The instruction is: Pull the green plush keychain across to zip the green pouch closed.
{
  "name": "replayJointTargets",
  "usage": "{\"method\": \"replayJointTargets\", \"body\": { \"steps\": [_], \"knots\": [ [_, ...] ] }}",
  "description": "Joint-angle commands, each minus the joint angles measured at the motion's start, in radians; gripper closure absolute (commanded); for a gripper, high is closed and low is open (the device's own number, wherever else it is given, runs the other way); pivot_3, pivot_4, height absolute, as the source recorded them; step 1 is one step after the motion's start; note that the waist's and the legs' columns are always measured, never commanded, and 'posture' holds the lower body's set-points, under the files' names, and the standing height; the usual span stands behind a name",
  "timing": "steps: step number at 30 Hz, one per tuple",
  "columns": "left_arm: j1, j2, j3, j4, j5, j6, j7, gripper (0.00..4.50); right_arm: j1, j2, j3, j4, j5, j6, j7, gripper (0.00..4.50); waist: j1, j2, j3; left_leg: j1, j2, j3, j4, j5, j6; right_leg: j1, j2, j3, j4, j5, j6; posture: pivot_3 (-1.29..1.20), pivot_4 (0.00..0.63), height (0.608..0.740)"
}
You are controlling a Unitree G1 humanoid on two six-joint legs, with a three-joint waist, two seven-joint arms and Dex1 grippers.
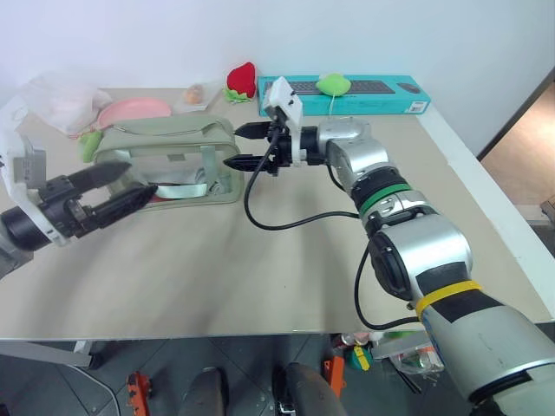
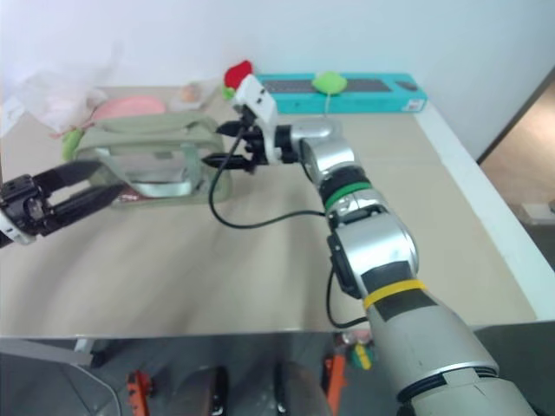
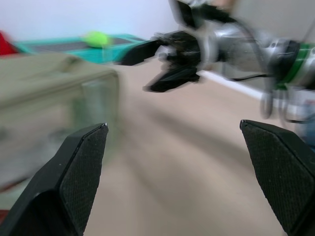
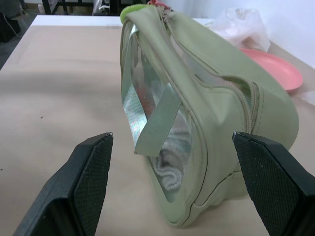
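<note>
A: Sage-green fabric, the green pouch (image 1: 169,160), is lying on the bench (image 1: 260,260); the green plush keychain (image 1: 88,145) is sitting at its far-left end.

B: Left end effector (image 1: 111,186) is gaping wide, empty, beside the window. Right end effector (image 1: 245,146) is standing wide, empty, at the opposite end.

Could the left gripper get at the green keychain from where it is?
Probably yes. The keychain sits at the pouch's far-left end, beside the open left gripper, with bare table between. The right gripper is at the other end.
</note>
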Motion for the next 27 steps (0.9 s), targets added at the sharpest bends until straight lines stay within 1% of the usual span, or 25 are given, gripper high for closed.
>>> {"method": "replayJointTargets", "body": {
  "steps": [1, 3, 5, 10, 13, 16, 17, 20, 27],
  "knots": [
    [0.010, 0.001, 0.065, 0.014, 0.019, -0.040, 0.028, 0.05, -0.047, 0.034, -0.026, 0.014, -0.027, -0.060, -0.075, 0.49, -0.002, 0.000, 0.000, 0.000, 0.000, 0.000, 0.000, 0.000, 0.000, 0.000, 0.000, 0.000, 0.000, 0.000, 0.000, 0.00, 0.150, 0.740],
    [0.020, -0.002, 0.071, 0.011, 0.020, -0.043, 0.029, 0.05, -0.038, 0.044, 0.007, 0.023, -0.078, -0.091, -0.137, 0.49, -0.002, 0.000, 0.000, 0.001, 0.002, 0.000, 0.000, 0.000, 0.000, 0.000, 0.001, 0.000, 0.001, 0.000, -0.001, 0.00, 0.150, 0.740],
    [0.026, -0.005, 0.074, 0.008, 0.018, -0.046, 0.034, 0.05, -0.034, 0.056, 0.019, 0.027, -0.097, -0.108, -0.158, 0.49, -0.003, 0.000, 0.000, 0.001, 0.002, 0.000, 0.000, 0.000, 0.000, 0.000, 0.002, 0.000, 0.001, -0.001, -0.002, 0.00, 0.150, 0.740],
    [0.035, -0.017, 0.081, -0.017, -0.004, -0.038, 0.045, 0.05, -0.042, 0.083, 0.000, 0.047, -0.123, -0.122, -0.239, 0.49, -0.003, 0.000, 0.000, 0.000, 0.002, 0.001, -0.001, 0.000, 0.000, -0.001, 0.001, 0.000, 0.001, -0.001, -0.002, 0.00, 0.150, 0.740],
    [0.033, -0.019, 0.087, -0.021, -0.014, -0.040, 0.056, 0.05, -0.042, 0.092, -0.002, 0.054, -0.137, -0.127, -0.263, 0.49, -0.002, 0.000, 0.000, 0.000, 0.002, 0.000, -0.001, 0.000, 0.000, -0.001, 0.001, 0.000, 0.001, -0.001, -0.002, 0.00, 0.150, 0.740],
    [0.019, -0.020, 0.102, -0.023, -0.040, -0.037, 0.072, 0.05, -0.039, 0.102, -0.006, 0.058, -0.139, -0.123, -0.267, 0.49, -0.002, 0.000, 0.000, 0.000, 0.002, 0.000, -0.001, 0.000, 0.000, -0.001, 0.001, 0.000, 0.002, -0.001, -0.002, 0.00, 0.150, 0.740],
    [0.015, -0.019, 0.106, -0.020, -0.042, -0.038, 0.074, 0.03, -0.033, 0.106, -0.007, 0.059, -0.140, -0.119, -0.267, 0.74, -0.002, 0.000, 0.000, 0.000, 0.002, 0.000, -0.001, 0.000, 0.000, -0.001, 0.001, 0.000, 0.002, -0.001, -0.002, 0.00, 0.150, 0.740],
    [0.008, -0.018, 0.114, -0.011, -0.045, -0.043, 0.082, 0.03, -0.021, 0.111, -0.009, 0.063, -0.145, -0.112, -0.264, 0.74, -0.003, 0.000, 0.000, 0.000, 0.002, 0.000, -0.001, 0.000, 0.000, -0.001, 0.002, 0.000, 0.002, -0.001, -0.002, 0.00, 0.150, 0.740],
    [-0.016, -0.033, 0.128, -0.025, -0.095, -0.046, 0.121, 0.03, 0.002, 0.102, -0.014, 0.052, -0.142, -0.098, -0.146, 0.74, -0.002, -0.001, 0.000, 0.000, 0.002, 0.000, -0.001, 0.000, 0.000, -0.001, 0.001, 0.000, 0.002, -0.001, -0.002, 0.00, 0.150, 0.740]
  ]
}}
